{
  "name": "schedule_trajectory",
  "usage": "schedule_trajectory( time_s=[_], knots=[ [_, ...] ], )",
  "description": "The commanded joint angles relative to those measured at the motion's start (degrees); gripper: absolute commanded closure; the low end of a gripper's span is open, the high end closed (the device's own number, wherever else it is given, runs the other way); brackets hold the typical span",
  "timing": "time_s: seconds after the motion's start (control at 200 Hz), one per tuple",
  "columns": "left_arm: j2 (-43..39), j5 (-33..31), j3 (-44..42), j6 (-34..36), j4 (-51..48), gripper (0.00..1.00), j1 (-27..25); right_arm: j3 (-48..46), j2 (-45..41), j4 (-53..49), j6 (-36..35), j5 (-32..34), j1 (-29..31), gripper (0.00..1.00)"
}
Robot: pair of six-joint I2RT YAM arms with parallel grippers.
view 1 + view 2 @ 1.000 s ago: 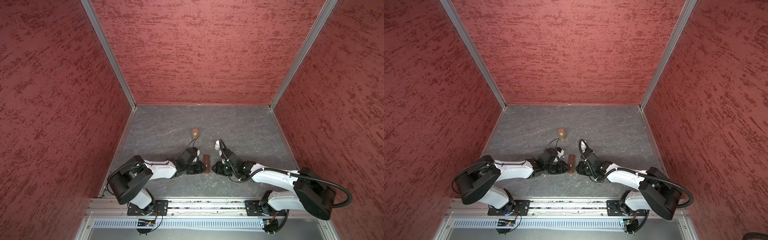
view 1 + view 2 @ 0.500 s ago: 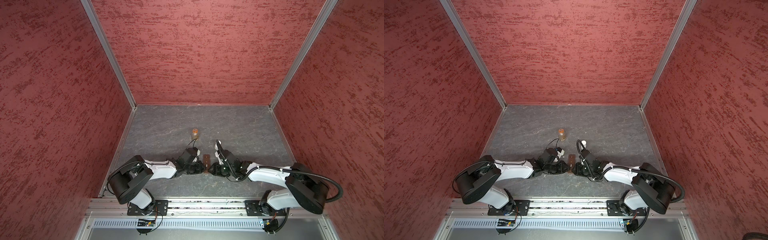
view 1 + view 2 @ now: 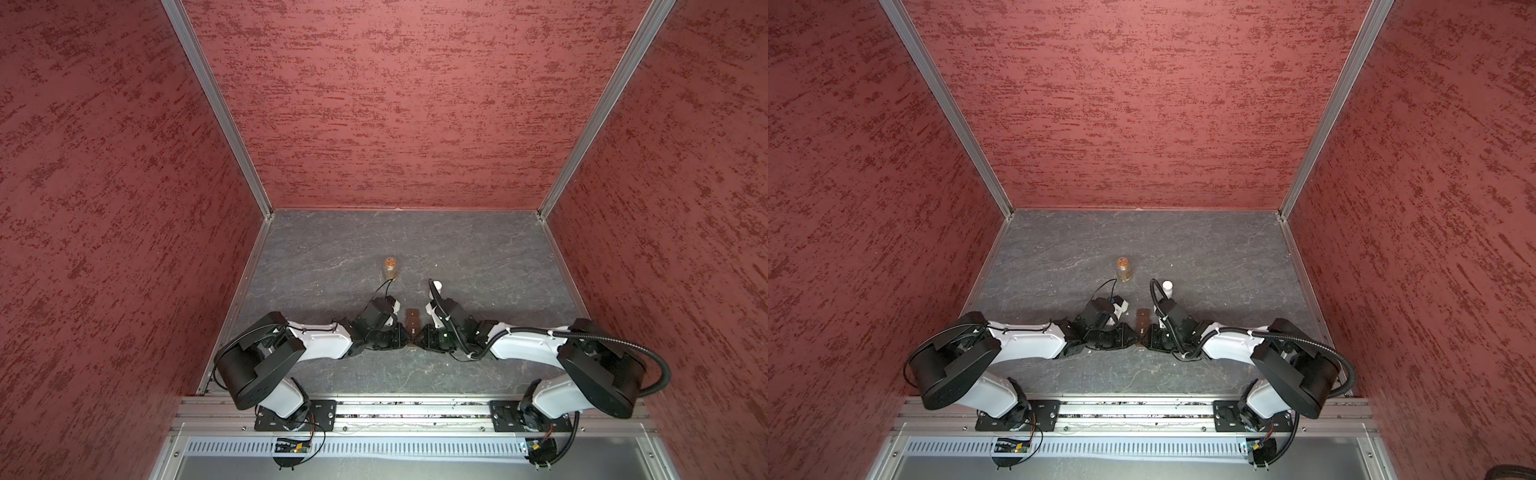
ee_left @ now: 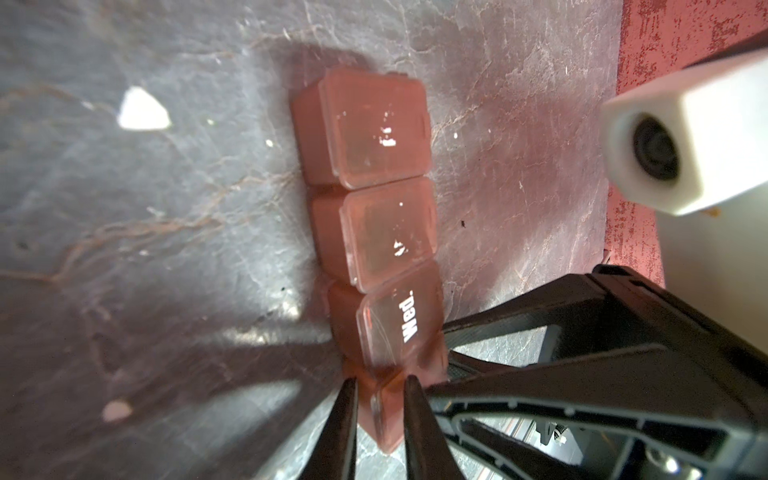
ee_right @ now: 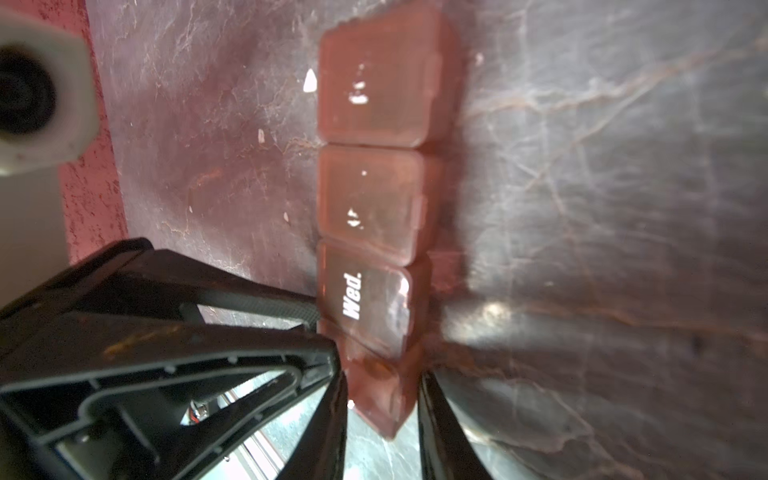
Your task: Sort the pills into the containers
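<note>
The left pincer point(image 4: 380, 380) is nearly closed. Its two black tips press against opposite flanks of one cell of the box point(image 4: 374, 137), the cell just nearer to it than the "Wed." cell point(image 4: 405, 320). The right pincer point(image 5: 382, 376) stands a little wider and has the same stretch of the box between its tips, which lie against both flanks. It comes in from the opposite side, so the two pincers meet almost tip to tip over the box. Ahead of both pairs of tips the box runs straight away across the table point(image 4: 124, 249). The "Wed." cell comes first, then two more cells with lids down and lettering worn to white flecks. The part of the box behind the tips is hidden by the pincers. Of the pills point(image 4: 143, 110), the plainest is a whitish three-cornered bit. It lies on the table on the left pincer's side of the box, level with the farthest cell and apart from it. A few smaller pale specks lie on either side of the box. The tinted lids do not show whether any pill is inside a cell. In a top view a bottle point(image 3: 390, 270) with an orange cap stands upright well beyond the far end of the box, ahead of the left pincer.
</note>
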Motion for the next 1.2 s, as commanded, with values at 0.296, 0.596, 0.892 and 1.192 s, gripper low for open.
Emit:
schedule_trajectory(
  time_s=[0.296, 0.596, 0.892, 1.192],
  knots=[
    [4.1, 2.1, -1.1, -2.5, 2.1, 0.81, -3.0, 3.8, 6.9, -3.0, -1.9, -6.0, 0.3, 0.86],
    [5.7, 2.7, -0.6, -2.9, 3.6, 0.82, -3.1, 5.3, 8.8, -6.3, -4.0, -5.5, 1.0, 1.00],
    [4.3, 2.6, -1.3, -2.8, 2.9, 0.82, -2.7, 6.5, 6.5, -9.8, -4.7, -2.7, 1.0, 1.00],
    [0.1, 1.6, -0.5, -0.7, 0.1, 0.81, -1.2, 10.4, -0.6, -18.1, -6.0, 5.1, 0.9, 0.77]
  ],
)
